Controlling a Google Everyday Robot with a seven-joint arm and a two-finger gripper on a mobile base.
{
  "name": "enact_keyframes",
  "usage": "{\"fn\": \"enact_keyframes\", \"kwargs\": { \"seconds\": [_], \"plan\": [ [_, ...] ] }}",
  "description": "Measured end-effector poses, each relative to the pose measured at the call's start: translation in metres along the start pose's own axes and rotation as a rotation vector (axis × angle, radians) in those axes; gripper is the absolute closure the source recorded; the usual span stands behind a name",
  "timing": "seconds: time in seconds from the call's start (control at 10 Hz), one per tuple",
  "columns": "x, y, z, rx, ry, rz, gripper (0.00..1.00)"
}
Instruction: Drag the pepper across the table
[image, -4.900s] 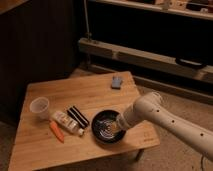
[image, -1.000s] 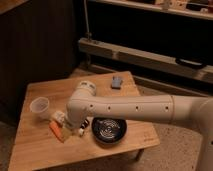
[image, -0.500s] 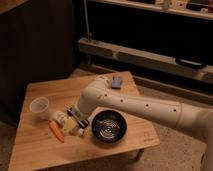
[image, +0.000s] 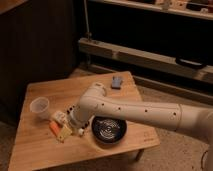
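The pepper (image: 53, 128) is a small orange tapered piece lying on the left part of the light wooden table (image: 45, 155). My gripper (image: 62, 123) is well above the table, just to the right of the pepper and not touching it. The white arm reaches in from the right and crosses the table's middle. A white tube-shaped bottle (image: 65, 134) lies just under and in front of the gripper. The striped item is hidden behind the arm.
A white cup (image: 40, 106) stands upright behind and left of the pepper. A black bowl (image: 107, 129) sits right of the gripper near the front edge. A small grey-blue object (image: 117, 82) lies at the table's back right. Dark shelving stands behind.
My arm has swung from over the black bowl leftwards across the table, and the gripper has risen a little, ending up near the pepper. The pepper, cup and bowl stay in place.
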Motion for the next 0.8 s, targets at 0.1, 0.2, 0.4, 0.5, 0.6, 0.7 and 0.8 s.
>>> {"fn": "enact_keyframes", "kwargs": {
  "seconds": [0.1,0.2,0.4,0.5,0.6,0.7,0.8],
  "plan": [
    [0.000,-0.002,0.005,0.010,0.005,-0.002,0.20],
    [0.001,-0.003,0.008,0.017,0.014,-0.006,0.20],
    [0.011,-0.012,0.021,0.035,0.027,-0.033,0.20],
    [0.013,-0.012,0.024,0.032,0.028,-0.035,0.20],
    [0.019,-0.017,0.033,0.028,0.023,-0.050,0.20],
    [0.021,-0.018,0.038,0.027,0.019,-0.055,0.20],
    [0.023,-0.017,0.043,0.016,0.016,-0.061,0.20]
  ]
}}
